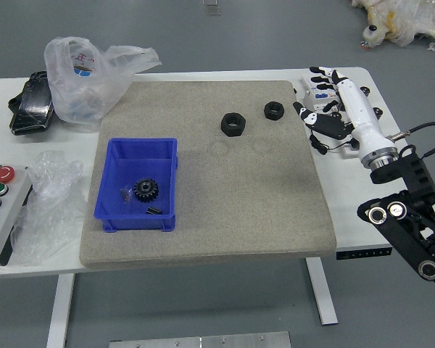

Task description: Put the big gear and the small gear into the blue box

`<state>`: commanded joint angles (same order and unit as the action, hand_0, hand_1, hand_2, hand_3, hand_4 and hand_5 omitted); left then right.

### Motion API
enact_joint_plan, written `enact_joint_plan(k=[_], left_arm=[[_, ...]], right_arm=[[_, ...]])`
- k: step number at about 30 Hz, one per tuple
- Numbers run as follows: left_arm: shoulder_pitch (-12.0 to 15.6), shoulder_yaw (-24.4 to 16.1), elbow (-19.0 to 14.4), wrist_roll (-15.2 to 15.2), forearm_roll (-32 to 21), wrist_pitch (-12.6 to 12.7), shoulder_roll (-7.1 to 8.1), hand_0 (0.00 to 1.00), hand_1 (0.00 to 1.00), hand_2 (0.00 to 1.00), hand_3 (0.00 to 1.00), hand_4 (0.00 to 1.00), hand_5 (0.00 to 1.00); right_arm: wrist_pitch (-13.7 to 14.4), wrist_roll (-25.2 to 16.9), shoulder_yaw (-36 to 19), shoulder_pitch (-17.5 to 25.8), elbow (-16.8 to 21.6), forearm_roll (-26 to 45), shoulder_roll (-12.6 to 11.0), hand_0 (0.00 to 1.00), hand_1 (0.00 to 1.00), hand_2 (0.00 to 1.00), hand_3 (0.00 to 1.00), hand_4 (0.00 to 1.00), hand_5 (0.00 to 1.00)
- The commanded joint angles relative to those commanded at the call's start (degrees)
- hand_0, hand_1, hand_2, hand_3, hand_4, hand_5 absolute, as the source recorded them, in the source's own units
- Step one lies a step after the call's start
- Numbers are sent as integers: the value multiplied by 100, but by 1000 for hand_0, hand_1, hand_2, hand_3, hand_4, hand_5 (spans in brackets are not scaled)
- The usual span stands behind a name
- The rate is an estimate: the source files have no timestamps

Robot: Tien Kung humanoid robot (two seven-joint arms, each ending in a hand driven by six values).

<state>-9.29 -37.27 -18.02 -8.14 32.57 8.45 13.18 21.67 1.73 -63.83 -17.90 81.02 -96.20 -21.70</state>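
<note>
One Gear and One Smaller Black Piece Are Held in Blue Box

One toothed gear (146,190) and one smaller black piece (154,211) are contained in the blue box (109,177); whether the piece is the small gear cannot be told. Two black rings (233,124) (274,110) are seen on the mat (254,210), apart from each other. One right hand (359,119) is held over the table's right part; its fingers are spread apart, and nothing is gripped. Four coloured buttons are counted on one control box (7,221). By the speckled beige mat, the white table (362,185) is partly covered. Around it, a grey floor (261,36) is shown.
</note>
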Motion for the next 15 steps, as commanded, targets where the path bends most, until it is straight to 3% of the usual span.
enact_joint_plan(k=[8, 9, 14, 15], left_arm=[[128, 10, -6, -21, -77, 1, -41, 636, 643, 622, 671, 649, 341], [147, 7, -7, -24, -89, 7, -41, 634, 643, 621, 674, 649, 336], [312, -23, -21, -48, -240, 79, -23, 634, 643, 621, 674, 649, 336], [337, -36, -24, -61, -256, 90, -12, 638, 646, 622, 677, 649, 330]], right_arm=[[13, -49, -469, 351, -47, -15, 109, 392, 679, 763, 821, 727, 329], [12, -53, -473, 367, -53, -13, 117, 481, 684, 762, 814, 718, 321], [-25, -64, -493, 483, -83, -2, 151, 481, 684, 762, 814, 718, 321], [-35, -74, -505, 509, -87, 10, 167, 551, 691, 761, 803, 709, 311]])
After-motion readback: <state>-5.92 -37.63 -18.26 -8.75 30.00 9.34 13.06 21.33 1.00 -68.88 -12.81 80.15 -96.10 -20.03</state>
